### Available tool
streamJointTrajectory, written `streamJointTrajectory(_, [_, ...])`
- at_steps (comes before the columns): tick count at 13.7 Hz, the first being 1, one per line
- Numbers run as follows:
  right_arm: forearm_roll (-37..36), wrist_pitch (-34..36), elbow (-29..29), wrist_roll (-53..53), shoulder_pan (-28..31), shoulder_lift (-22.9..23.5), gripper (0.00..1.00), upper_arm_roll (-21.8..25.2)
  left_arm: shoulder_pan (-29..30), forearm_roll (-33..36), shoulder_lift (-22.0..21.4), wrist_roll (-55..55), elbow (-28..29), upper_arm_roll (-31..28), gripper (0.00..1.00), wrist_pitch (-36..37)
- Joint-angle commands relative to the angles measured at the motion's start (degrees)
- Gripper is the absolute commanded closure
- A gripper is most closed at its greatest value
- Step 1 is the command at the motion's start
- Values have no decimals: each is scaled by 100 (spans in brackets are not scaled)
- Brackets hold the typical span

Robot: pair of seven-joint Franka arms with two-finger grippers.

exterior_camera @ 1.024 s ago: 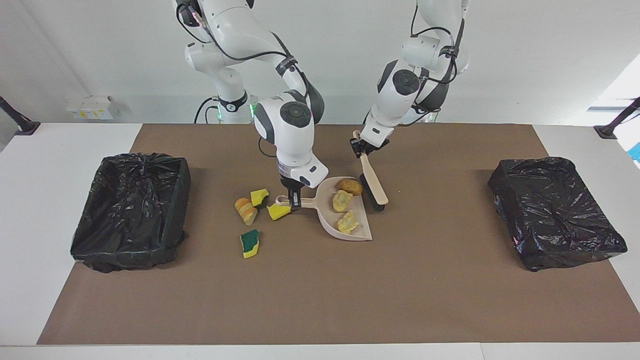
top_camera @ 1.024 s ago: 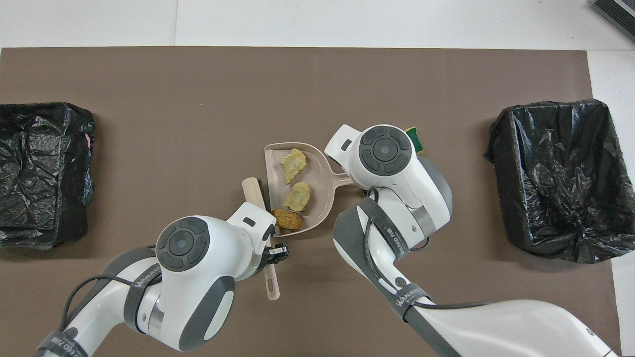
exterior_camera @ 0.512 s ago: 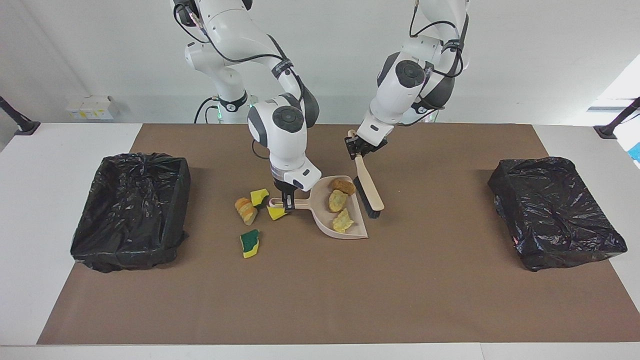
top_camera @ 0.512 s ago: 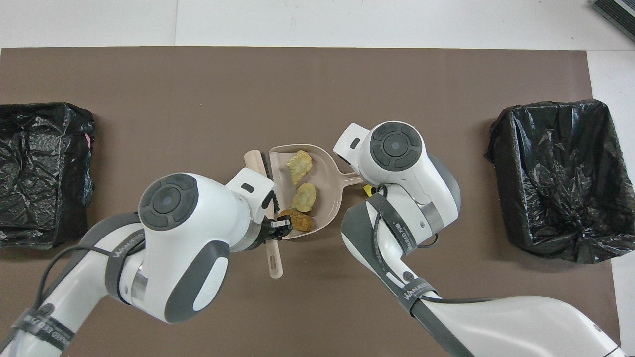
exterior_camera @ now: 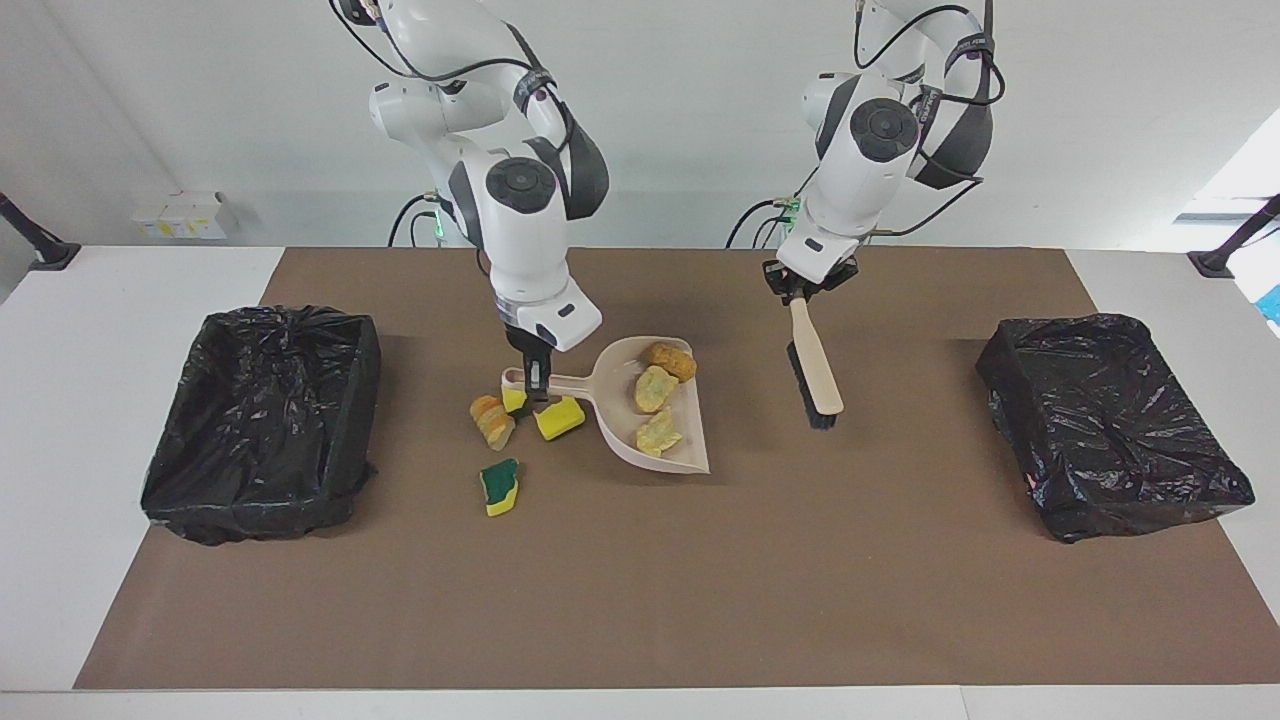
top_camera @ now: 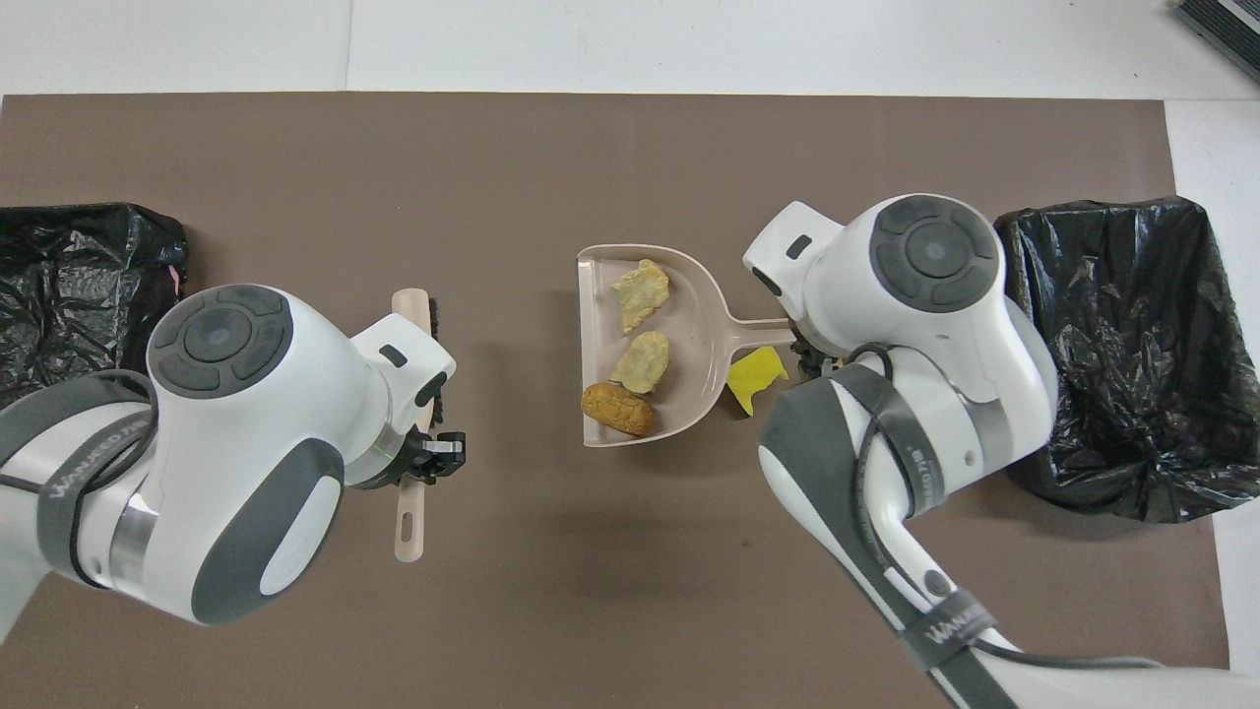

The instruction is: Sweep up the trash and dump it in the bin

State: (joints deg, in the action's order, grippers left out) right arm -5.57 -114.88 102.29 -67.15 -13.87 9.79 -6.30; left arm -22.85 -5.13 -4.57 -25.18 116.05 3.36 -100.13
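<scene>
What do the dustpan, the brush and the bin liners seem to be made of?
Dustpan: probably moulded plastic, smooth matt beige, thin one-piece walls.
Brush: pale back, plastic or wood, unclear; dark bristles along one edge.
Bin liners: thin black plastic film, glossy and crinkled.

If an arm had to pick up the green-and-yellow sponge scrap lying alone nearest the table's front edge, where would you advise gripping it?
Grip the green-faced sponge scrap across its narrow width, coming straight down from above. It lies flat on the mat, apart from the bread piece and the dustpan, so nothing seems to crowd the fingers on either flank. Being sponge, it should likely compress and hold under a light pinch.
</scene>
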Motion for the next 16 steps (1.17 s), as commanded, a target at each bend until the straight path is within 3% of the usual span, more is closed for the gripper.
streamJointTrajectory(1, [345, 167, 20, -289, 620, -345, 100, -56, -60, 117, -526, 75, 645, 95, 100, -93])
streamJointTrajectory(5, [495, 457, -192, -1263, 1500, -407, 100, -38, -972, -330, -554, -634, 778, 95, 100, -506])
streamJointTrajectory(7, [513, 466, -192, -1868, 2008, -407, 100, -38, -1614, -331, -335, -1293, 1041, 95, 100, -1233])
streamJointTrajectory(10, [513, 457, -201, -2643, 2817, -390, 100, -38, -2213, -410, -334, -1769, 1498, 104, 100, -1851])
streamJointTrajectory(16, [285, 493, -411, -4145, 4268, -399, 100, 50, -2513, -463, -351, -1772, 2333, 95, 100, -2616])
